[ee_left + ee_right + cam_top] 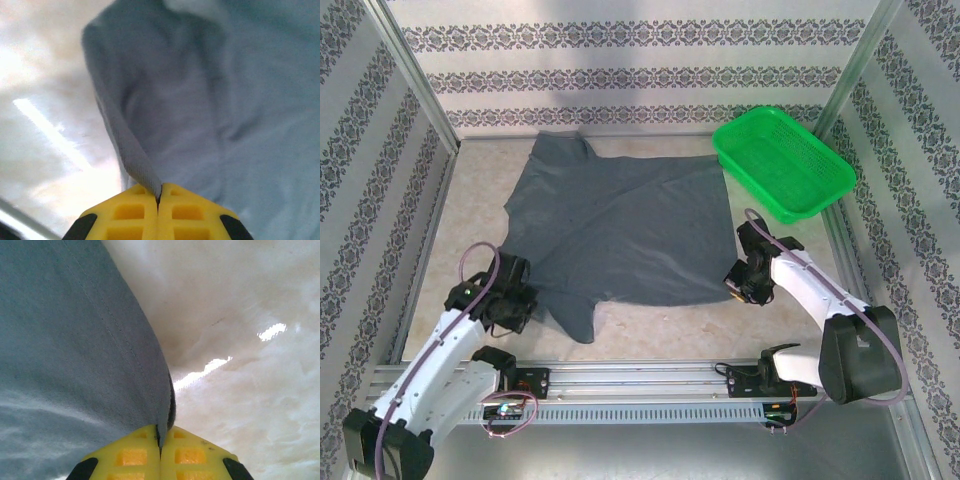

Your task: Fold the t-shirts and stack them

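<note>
A dark slate-grey t-shirt (620,225) lies spread flat across the middle of the table, one sleeve pointing toward the back wall and another toward the near edge. My left gripper (512,300) is shut on the shirt's near-left edge; in the left wrist view its yellow fingertips (158,200) pinch a ribbed hem (127,145). My right gripper (738,285) is shut on the shirt's near-right corner; in the right wrist view the stitched hem (150,365) runs down into the closed yellow fingertips (160,442).
A green plastic basket (782,162) sits at the back right, close to the shirt's right edge. Patterned walls enclose the table on three sides. A metal rail (640,378) runs along the near edge between the arm bases.
</note>
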Available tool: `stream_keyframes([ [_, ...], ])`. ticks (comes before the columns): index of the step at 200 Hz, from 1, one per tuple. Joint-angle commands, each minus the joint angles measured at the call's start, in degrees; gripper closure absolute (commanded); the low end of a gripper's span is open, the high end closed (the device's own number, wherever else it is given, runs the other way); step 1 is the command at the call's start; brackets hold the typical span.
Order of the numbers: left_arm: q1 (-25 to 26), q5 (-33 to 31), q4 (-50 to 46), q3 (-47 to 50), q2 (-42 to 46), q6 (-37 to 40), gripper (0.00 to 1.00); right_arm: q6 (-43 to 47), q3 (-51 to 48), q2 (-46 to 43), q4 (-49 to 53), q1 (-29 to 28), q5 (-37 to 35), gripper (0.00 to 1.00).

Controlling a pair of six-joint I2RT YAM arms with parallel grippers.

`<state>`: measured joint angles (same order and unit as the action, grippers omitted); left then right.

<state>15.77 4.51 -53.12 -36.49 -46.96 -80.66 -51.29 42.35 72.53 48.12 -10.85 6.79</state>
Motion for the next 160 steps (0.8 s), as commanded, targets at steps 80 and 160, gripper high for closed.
stream_keyframes([
  [80, -7.3, -3.2, 16.7, -19.9, -19.9, 18.2, 1.00, -11.9, 8.8, 3.8, -0.1, 3.5, 5.2, 1.00],
  [160, -14.2, -0.4, 23.6, -25.7, -25.4, 24.2, 1.00, -13.1, 17.1, 11.0, 0.3, 4.6, 1.8, 1.00],
])
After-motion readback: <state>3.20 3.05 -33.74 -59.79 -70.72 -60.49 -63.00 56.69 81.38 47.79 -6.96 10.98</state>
